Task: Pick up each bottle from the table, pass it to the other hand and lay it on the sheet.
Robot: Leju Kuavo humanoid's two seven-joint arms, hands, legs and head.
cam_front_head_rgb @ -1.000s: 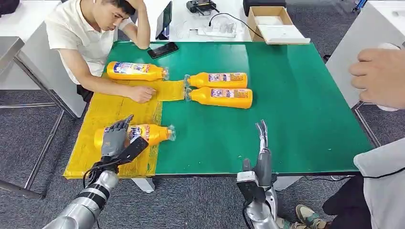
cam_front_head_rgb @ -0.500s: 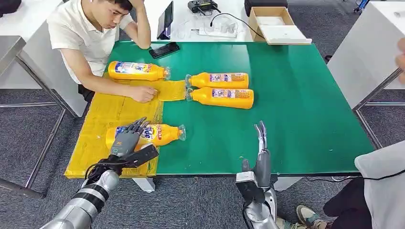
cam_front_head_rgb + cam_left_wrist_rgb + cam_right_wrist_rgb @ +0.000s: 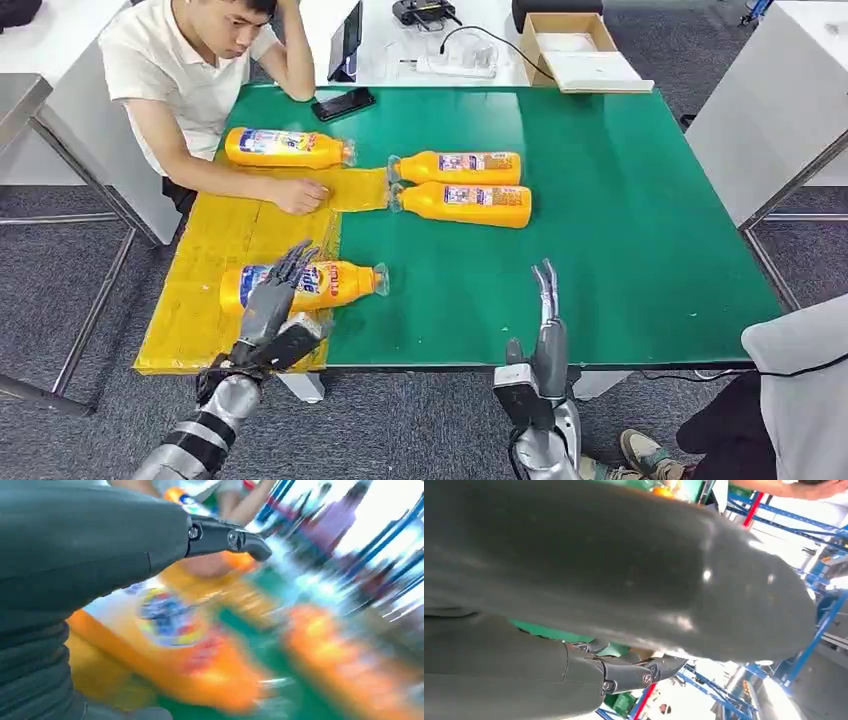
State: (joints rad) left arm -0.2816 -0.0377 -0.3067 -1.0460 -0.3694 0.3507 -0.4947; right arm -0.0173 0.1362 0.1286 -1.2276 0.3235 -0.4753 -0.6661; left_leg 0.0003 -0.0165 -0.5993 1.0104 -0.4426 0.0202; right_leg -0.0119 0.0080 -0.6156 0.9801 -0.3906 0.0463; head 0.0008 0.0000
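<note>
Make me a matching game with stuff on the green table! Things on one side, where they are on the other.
Things:
1. black phone
2. orange bottle nearest the robot
3. open cardboard box
4. person's hand

Places:
A. resting on the yellow sheet
B. past the table's far edge
C. lying across the sheet's edge
D. green table's far edge

Pairs: 1-D, 2-C, 3-B, 4-A

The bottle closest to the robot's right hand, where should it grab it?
Probably around the wide middle of the nearer orange bottle, coming down from above with the right hand. It lies flat on its side on the green table, and the second bottle lies close behind it.
</note>
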